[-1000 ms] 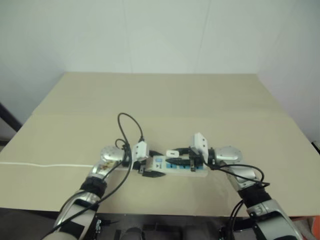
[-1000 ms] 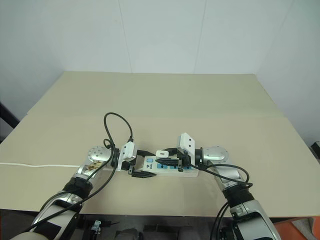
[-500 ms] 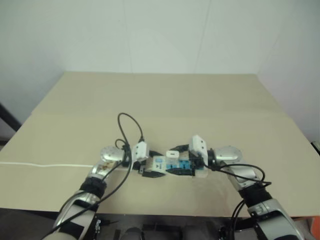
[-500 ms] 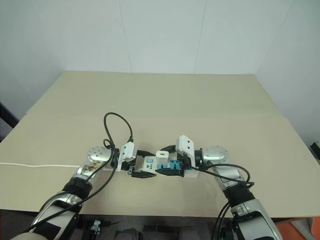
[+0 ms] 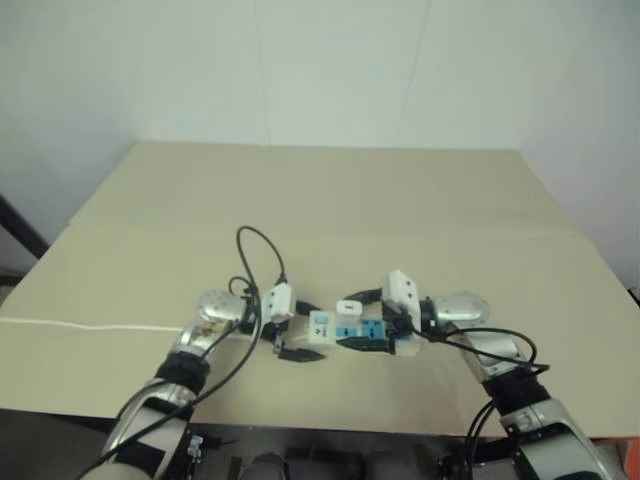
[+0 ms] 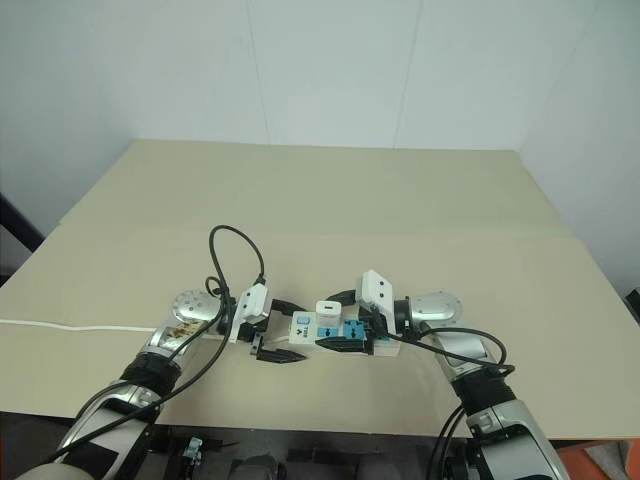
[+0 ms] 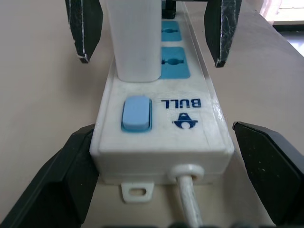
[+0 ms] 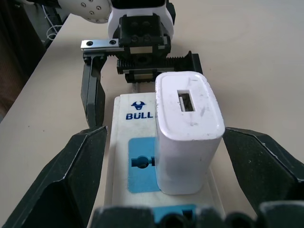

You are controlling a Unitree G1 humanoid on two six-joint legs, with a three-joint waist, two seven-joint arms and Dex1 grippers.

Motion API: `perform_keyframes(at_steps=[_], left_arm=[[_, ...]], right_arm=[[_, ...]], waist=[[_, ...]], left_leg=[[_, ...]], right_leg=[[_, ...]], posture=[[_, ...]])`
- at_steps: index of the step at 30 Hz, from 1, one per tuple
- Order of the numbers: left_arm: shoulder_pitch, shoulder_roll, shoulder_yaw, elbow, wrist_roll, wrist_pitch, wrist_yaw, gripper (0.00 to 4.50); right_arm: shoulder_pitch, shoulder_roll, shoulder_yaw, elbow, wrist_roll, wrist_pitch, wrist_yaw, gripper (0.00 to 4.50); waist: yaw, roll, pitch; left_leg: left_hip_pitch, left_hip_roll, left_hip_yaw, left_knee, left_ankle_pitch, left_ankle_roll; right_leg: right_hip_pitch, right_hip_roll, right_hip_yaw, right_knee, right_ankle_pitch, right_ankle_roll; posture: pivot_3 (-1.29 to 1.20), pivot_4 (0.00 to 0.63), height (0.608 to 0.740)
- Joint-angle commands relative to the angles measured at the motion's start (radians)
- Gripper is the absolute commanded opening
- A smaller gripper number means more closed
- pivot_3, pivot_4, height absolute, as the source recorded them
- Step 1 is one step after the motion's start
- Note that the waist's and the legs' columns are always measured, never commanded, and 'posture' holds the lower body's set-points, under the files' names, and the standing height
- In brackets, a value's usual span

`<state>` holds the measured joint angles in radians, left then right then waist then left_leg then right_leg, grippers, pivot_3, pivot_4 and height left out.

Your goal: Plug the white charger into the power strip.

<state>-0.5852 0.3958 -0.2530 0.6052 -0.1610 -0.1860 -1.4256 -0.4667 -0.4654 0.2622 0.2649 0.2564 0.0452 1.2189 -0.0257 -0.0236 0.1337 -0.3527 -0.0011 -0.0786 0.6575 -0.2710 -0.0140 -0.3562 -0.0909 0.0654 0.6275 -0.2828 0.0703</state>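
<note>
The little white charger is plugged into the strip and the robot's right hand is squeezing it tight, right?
Not squeezing. In the right wrist view the right gripper is open, its fingers standing apart from the white charger, which is plugged into the power strip.

Glossy white plastic — the charger [image 8: 189, 127], the power strip [image 7: 161, 130]; matt table [image 6: 330, 200].

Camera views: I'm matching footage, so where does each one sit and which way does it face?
Left and right eye views: on the head, looking forward and down at the table; both arms show.
Left wrist view: along the open left gripper, facing the power strip at its switch end; the right gripper stands beyond.
Right wrist view: along the open right gripper, facing the left gripper.
Shared: all show the white charger standing in the strip, neither gripper touching it.
</note>
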Motion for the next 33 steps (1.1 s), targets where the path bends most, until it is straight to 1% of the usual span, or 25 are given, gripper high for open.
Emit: perform_keyframes(at_steps=[1,5,8,10,12,16,20,25,29,33], left_arm=[[-0.015,0.014,0.009,-0.064,-0.048,0.065,-0.071,4.49],[-0.028,0.051,0.027,-0.115,-0.078,0.095,-0.122,4.49],[-0.035,0.077,0.037,-0.156,-0.108,0.146,-0.163,4.49],[-0.035,0.098,0.038,-0.190,-0.137,0.187,-0.185,4.49],[-0.034,0.124,0.031,-0.222,-0.162,0.204,-0.189,4.49],[-0.028,0.172,0.037,-0.267,-0.204,0.226,-0.189,4.49],[-0.036,0.244,0.042,-0.281,-0.238,0.208,-0.189,4.49],[-0.053,0.341,0.093,-0.315,-0.271,0.245,-0.189,4.49],[-0.043,0.407,0.123,-0.355,-0.304,0.288,-0.189,4.49],[-0.013,0.463,0.153,-0.416,-0.338,0.347,-0.189,4.49]], right_arm=[[0.055,-0.031,0.019,0.021,-0.038,0.045,0.008,4.50],[0.046,-0.078,-0.055,-0.082,0.013,0.078,0.000,4.50],[0.051,-0.134,-0.114,-0.179,0.055,0.121,0.005,4.50],[0.063,-0.172,-0.153,-0.256,0.093,0.160,0.006,4.50],[0.076,-0.211,-0.198,-0.340,0.140,0.211,0.003,4.50],[0.128,-0.297,-0.310,-0.486,0.241,0.297,-0.003,4.50],[0.229,-0.388,-0.455,-0.602,0.317,0.351,-0.009,4.50],[0.439,-0.468,-0.699,-0.717,0.370,0.403,-0.019,4.50],[0.596,-0.476,-0.858,-0.769,0.387,0.415,-0.013,4.50],[0.690,-0.469,-0.955,-0.795,0.387,0.422,-0.021,4.50]], waist=[[0.001,0.000,0.001],[0.009,0.001,0.004],[0.015,0.002,0.007],[0.013,0.004,0.010],[0.010,0.006,0.012],[0.005,0.009,0.020],[0.011,0.008,0.025],[0.017,0.008,0.028],[0.013,0.008,0.028],[0.006,0.008,0.029]], left_leg=[[0.000,0.000,0.000,0.000,0.000,0.000],[-0.004,0.000,0.000,0.000,0.000,0.000],[-0.017,-0.001,0.000,0.003,0.000,0.000],[-0.021,-0.001,0.000,0.003,0.000,-0.001],[-0.032,-0.001,0.000,0.004,0.001,-0.001],[-0.034,-0.001,0.000,0.004,0.001,-0.001],[-0.035,-0.001,0.000,0.004,0.001,-0.001],[-0.036,-0.001,0.000,0.004,0.001,-0.001],[-0.035,-0.001,0.000,0.004,0.001,-0.001],[-0.034,0.000,0.001,0.004,0.001,-0.001]], right_leg=[[0.000,0.000,0.000,0.000,0.000,0.000],[-0.005,0.000,0.000,0.000,0.000,0.000],[-0.017,-0.001,0.000,0.003,0.000,0.000],[-0.021,-0.001,0.000,0.003,0.000,0.000],[-0.033,-0.001,0.000,0.006,0.000,0.000],[-0.036,-0.001,0.000,0.006,0.000,-0.001],[-0.036,-0.001,0.000,0.004,0.000,-0.001],[-0.035,-0.001,0.000,0.004,0.000,0.000],[-0.034,-0.001,0.000,0.004,0.000,0.000],[-0.033,-0.001,0.000,0.005,0.000,0.000]], posture=[[0.00,0.150,0.740],[0.00,0.150,0.740],[0.00,0.150,0.740],[0.00,0.150,0.740],[0.00,0.150,0.740],[0.00,0.150,0.740],[0.00,0.150,0.740],[0.00,0.150,0.740],[0.00,0.150,0.740],[0.00,0.150,0.740]])
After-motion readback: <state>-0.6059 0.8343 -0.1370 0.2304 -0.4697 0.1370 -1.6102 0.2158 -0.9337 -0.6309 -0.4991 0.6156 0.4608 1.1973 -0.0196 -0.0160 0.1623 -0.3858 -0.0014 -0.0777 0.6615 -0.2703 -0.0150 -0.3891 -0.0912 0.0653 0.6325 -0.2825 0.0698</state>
